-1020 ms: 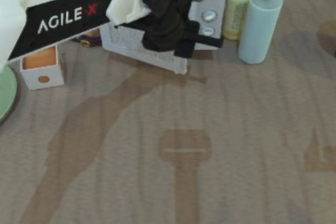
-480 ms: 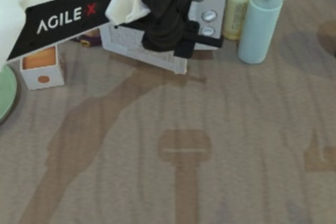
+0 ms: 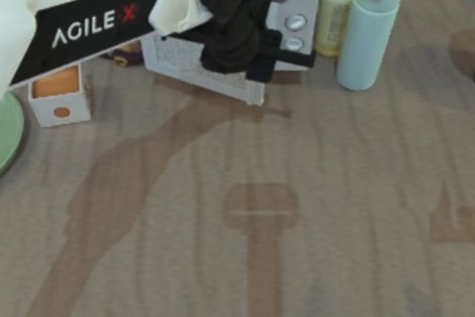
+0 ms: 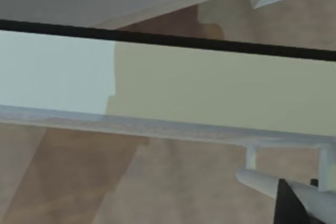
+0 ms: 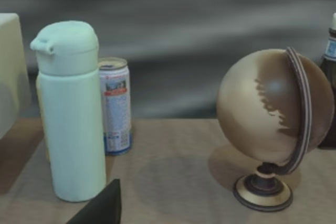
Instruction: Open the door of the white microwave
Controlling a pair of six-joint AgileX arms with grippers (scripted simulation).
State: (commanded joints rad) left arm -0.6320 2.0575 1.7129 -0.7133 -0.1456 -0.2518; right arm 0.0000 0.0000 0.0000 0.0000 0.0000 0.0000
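While the door point(image 3: 204, 72), a flat white panel with a grey speckled mesh window, is standing swung partly out from the small boxy white microwave point(image 3: 297, 16) at the far middle of the wooden table point(image 3: 334, 206), the left gripper point(image 3: 256, 53), black and two-fingered, is sitting right over the door's free end, just beside the narrow panel with two round silver knobs point(image 3: 295, 33). Cannot tell whether its fingers are spread or pinching the door handle point(image 4: 283, 184); the left wrist view is only showing a dark fingertip point(image 4: 291, 203) touching that pale bar. The right gripper point(image 5: 102, 208) is hanging idle off to the right; only a dark finger is showing, state unclear. Right of the microwave a yellowish bottle point(image 3: 334, 9) and a tall mint-green flask point(image 3: 369, 24) are standing. Near the left edge a white-and-orange cube point(image 3: 59, 94) and a green plate point(image 3: 9, 131) are sitting.
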